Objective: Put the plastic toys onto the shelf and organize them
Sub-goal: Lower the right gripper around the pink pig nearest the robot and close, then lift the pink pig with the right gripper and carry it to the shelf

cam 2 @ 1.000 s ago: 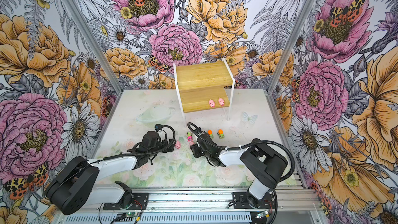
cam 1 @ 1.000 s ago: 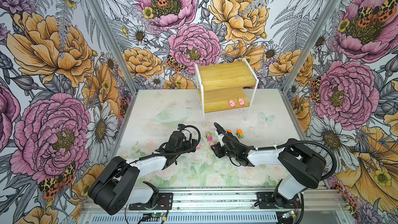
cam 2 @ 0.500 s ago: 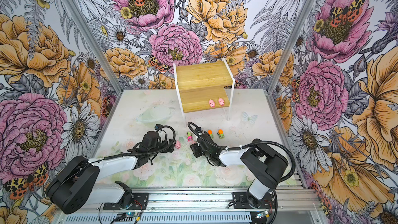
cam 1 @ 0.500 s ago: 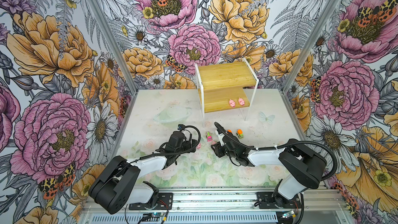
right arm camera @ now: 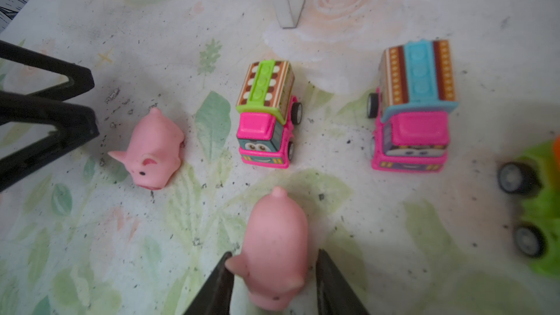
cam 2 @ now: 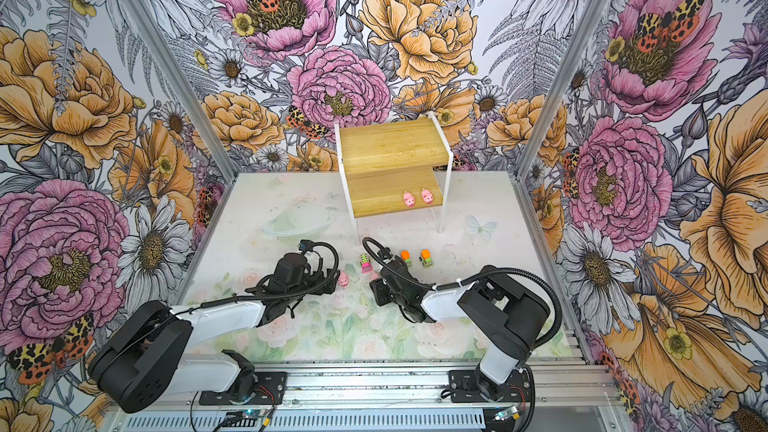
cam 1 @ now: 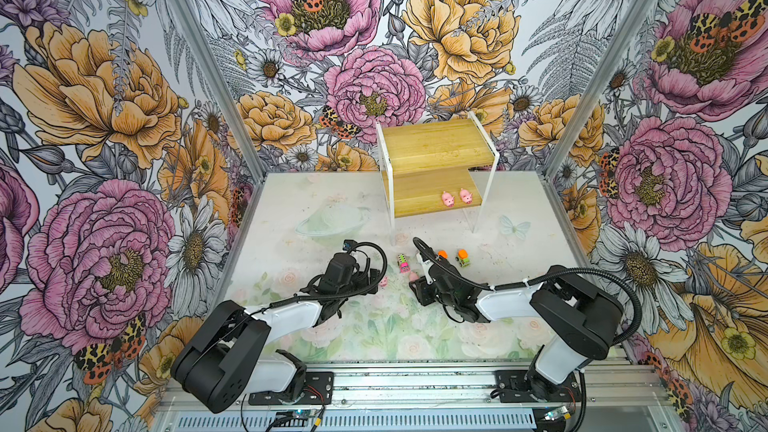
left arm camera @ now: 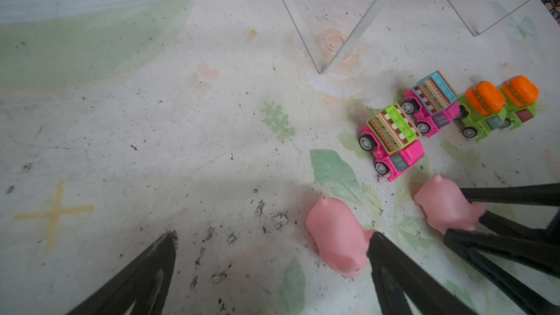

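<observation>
Right tool (right arm camera: 272, 254) low, jaws astride a pig (right arm camera: 277, 225)

- can you read any writing on the toys from your seat?
- no, you'll find no letters, numbers or brand marks. the green-roofed pink truck (right arm camera: 266, 116) and the blue-roofed pink truck (right arm camera: 415, 107) show only stripes, dots and painted faces.
- and the worktop (left arm camera: 151, 146)?
- just a yellow cross (left arm camera: 54, 212), wordless.

I'm working in a robot test booth, a lab rig: flower-print panels (cam 1: 374, 89) wall the pastel tabletop (cam 1: 291, 209) on three sides, and an aluminium rail (cam 1: 415, 384) at its near edge carries the two arms (cam 1: 224, 347).
</observation>
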{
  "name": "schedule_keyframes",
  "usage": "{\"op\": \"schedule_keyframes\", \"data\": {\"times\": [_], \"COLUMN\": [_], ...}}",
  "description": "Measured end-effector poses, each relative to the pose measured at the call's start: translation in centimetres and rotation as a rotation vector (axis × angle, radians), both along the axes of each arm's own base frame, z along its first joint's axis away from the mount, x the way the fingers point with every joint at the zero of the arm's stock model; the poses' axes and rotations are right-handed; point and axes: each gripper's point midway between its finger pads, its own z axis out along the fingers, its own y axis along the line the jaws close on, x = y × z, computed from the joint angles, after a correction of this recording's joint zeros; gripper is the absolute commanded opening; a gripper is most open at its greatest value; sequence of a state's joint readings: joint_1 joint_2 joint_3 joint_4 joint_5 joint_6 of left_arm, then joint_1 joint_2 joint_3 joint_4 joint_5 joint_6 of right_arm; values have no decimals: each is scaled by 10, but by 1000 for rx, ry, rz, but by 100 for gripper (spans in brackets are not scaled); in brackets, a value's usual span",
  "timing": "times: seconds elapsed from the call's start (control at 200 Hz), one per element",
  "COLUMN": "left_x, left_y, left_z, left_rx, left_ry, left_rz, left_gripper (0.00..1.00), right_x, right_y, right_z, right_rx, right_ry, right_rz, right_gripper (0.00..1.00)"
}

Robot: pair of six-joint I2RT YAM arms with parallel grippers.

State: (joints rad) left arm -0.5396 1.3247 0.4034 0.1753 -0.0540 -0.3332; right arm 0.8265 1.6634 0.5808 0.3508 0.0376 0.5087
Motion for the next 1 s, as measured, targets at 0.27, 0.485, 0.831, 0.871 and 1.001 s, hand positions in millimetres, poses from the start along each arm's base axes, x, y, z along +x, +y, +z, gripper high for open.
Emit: {"op": "schedule_keyframes", "data": {"times": [0.27,0.485,0.831,0.871,1.001], "left_x": [0,0,0,0,0], "left_y": [0,0,0,0,0], "left_z": [0,0,-2,-2,-2], "left_rx": [0,0,3,3,4], "left_ry": [0,0,6,6,6], "left_rz": [0,0,0,0,0], "left_gripper": [99,99,99,99,99], "right_x": [0,1,-1,-1,-1], "right_y": [0,1,0,0,-1], "right_z": [0,1,11,16,35], "right_rx": [2,5,12,16,30], "right_ry": [-2,-4,-16,-24,-56], "right_rz": [1,1,8,11,22], "right_gripper": [31,28,27,26,26]}}
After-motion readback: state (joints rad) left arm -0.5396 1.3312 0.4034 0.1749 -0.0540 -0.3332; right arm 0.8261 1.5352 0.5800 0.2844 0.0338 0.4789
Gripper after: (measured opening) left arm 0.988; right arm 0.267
